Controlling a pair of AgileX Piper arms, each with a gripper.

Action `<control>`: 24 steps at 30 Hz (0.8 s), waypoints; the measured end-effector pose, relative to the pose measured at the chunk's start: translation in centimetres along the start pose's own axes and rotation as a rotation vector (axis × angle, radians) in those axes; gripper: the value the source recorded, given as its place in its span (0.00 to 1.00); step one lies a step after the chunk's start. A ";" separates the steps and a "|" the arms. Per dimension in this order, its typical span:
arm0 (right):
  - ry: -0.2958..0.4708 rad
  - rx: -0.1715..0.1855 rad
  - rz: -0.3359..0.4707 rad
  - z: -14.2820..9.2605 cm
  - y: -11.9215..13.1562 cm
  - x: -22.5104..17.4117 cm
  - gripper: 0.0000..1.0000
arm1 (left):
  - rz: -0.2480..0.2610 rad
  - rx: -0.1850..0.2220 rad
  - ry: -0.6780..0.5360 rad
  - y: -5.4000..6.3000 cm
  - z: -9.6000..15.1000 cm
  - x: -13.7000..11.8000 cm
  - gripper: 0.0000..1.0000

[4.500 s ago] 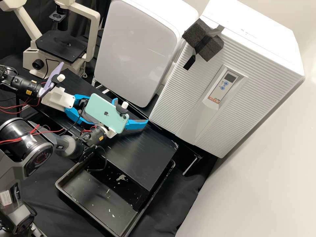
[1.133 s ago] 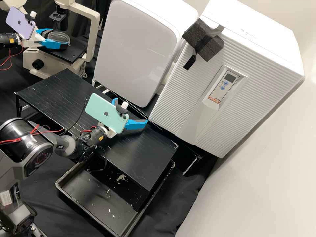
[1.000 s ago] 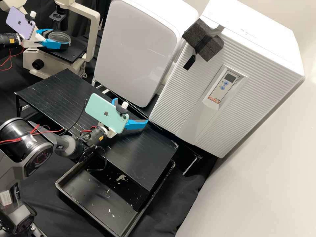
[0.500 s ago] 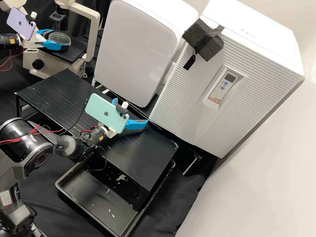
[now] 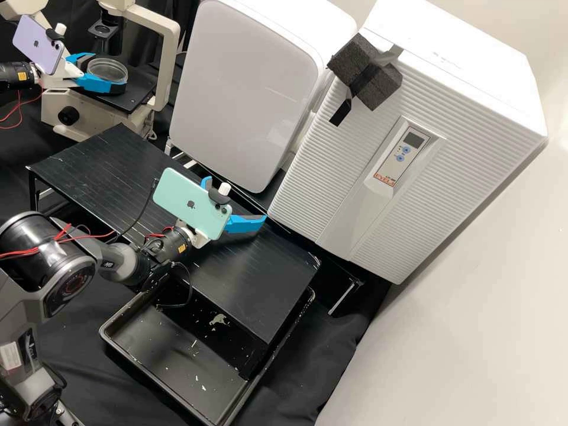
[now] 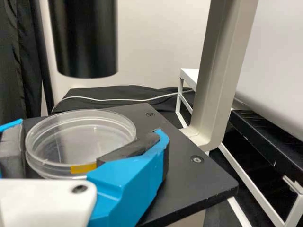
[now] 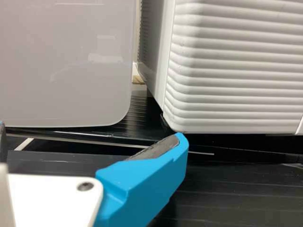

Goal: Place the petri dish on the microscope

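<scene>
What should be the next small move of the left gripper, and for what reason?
I would probably lower the left gripper gently until the dish rests flat on the black stage. The dish is held between its blue fingers over the stage, but whether its base touches is unclear.

Petri dish (image 6: 80, 139): it is held between two blue fingers (image 6: 130, 189).
Yellow mark (image 6: 83, 168): on the dish's side.
Black stage (image 6: 194, 177): under the dish.

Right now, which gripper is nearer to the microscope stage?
Left. The left gripper is at the microscope stage, around the petri dish; the right gripper is away over the black rack.
</scene>
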 end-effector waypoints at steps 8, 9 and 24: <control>0.000 0.000 0.000 0.0 0.0 0.0 1.00 | 0.007 0.013 0.053 0.2 -0.1 -3.2 1.00; 0.000 0.000 0.000 0.0 0.0 0.0 1.00 | 0.011 0.018 0.054 0.3 -0.1 -3.7 1.00; 0.000 0.000 0.000 0.0 0.0 0.0 1.00 | 0.222 0.070 0.055 -2.5 4.3 -13.3 1.00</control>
